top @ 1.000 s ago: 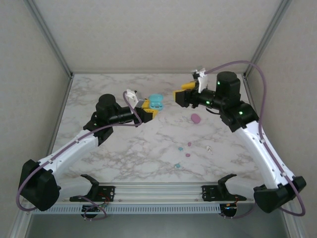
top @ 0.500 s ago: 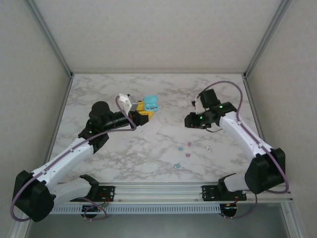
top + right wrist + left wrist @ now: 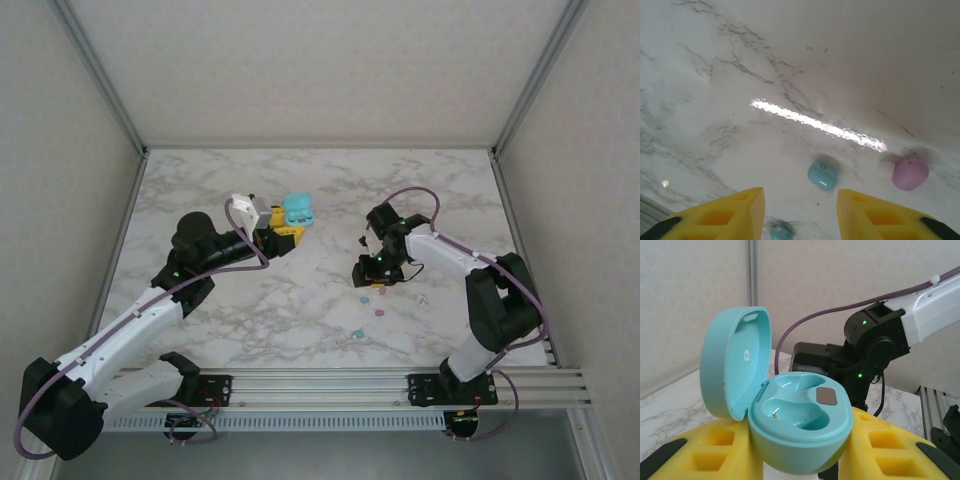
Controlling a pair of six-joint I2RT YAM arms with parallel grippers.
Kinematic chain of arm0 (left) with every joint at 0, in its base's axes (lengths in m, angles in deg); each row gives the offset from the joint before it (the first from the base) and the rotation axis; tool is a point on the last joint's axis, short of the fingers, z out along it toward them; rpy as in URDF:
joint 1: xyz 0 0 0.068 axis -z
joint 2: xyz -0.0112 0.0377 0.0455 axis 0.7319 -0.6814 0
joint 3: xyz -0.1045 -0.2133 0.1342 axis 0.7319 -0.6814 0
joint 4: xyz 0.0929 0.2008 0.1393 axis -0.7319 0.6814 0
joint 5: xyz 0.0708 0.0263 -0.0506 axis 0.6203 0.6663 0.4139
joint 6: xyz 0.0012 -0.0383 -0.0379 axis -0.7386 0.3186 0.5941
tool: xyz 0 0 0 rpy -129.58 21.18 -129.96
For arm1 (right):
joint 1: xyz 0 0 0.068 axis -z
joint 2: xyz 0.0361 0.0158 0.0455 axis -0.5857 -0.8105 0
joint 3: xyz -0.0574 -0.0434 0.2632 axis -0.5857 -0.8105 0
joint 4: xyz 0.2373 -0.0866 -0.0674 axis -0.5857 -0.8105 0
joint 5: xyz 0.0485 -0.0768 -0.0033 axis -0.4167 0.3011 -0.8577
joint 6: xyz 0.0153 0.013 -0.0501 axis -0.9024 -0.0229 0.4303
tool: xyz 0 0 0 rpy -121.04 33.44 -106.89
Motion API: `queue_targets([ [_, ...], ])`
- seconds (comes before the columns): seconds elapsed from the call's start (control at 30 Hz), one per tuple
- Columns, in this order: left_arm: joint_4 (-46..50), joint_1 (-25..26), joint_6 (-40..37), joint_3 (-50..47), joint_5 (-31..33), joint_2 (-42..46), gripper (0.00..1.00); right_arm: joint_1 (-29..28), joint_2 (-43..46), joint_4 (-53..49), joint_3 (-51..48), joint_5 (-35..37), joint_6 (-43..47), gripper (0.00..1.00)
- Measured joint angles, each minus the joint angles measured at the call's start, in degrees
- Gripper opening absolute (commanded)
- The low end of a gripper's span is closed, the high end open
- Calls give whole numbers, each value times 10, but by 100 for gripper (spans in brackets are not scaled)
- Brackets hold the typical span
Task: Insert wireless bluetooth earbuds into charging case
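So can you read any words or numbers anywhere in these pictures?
White dot inside the lid of the case: it has tiny blue marks, too blurred to read.
Nothing else: no words or numbers can be made out on the buds or the table.
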Motion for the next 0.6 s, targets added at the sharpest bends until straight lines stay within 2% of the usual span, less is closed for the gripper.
queue_targets([
  [0.6, 0, 0, 0, 0, 0, 0, 20, -5, -56, 34, -26, -25, 2, 45],
])
